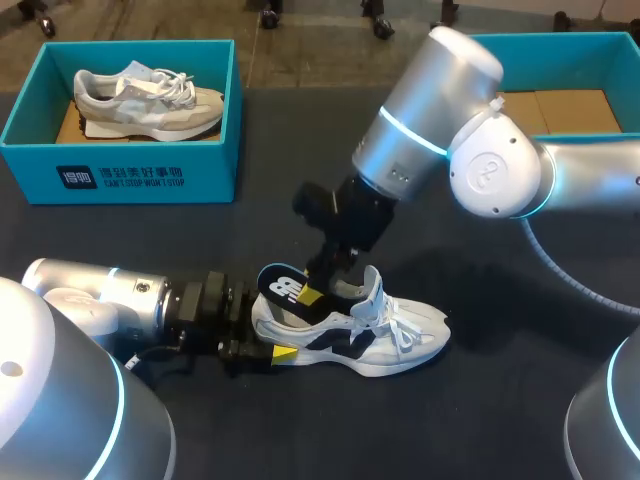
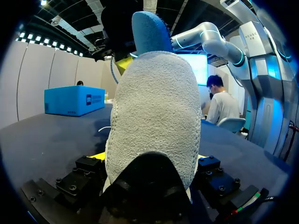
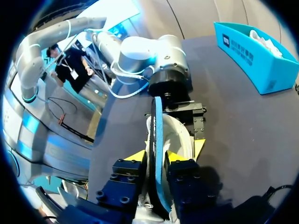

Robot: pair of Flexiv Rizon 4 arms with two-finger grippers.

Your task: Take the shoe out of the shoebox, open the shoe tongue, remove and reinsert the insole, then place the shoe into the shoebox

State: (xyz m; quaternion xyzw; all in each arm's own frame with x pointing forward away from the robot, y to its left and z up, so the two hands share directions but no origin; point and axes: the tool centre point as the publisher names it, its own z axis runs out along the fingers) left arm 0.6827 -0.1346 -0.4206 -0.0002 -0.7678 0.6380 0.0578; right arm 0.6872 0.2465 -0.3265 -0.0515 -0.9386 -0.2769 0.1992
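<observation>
Centrally, toward the near edge of the dark surface (image 1: pixel 500 420), the white shoe (image 1: pixel 395 340) is standing on its sole outside both boxes, its toe pointing toward the right edge. The left gripper (image 2: pixel 150 159) is clamping the heel from both sides, bracing the shoe against the surface. The right gripper (image 3: pixel 156 157), reaching down from the right arm, is pinching the insole (image 1: pixel 283 288) in a narrow hold between its two yellow tips. The insole is rising steeply out of the collar at the heel, and its forepart is hidden inside the shoe. Whether it is going out or coming back in cannot be told. The step in hand is judged to be the insole exchange, roughly midway through the task. A teal shoebox (image 1: pixel 130 175) at the far left corner is holding a second, grey shoe (image 1: pixel 150 100). Another shoebox (image 1: pixel 560 40) at the far right corner is showing only cardboard inside.

Done well, the right arm is travelling along the insole's own length rather than across it, while the left clamp is preventing the shoe from lifting or sliding. For reinsertion, the toe end is best fed flat under the tongue, with the heel end seated last. The likely faults are the foam buckling and the insole slipping from the narrow pinch.
</observation>
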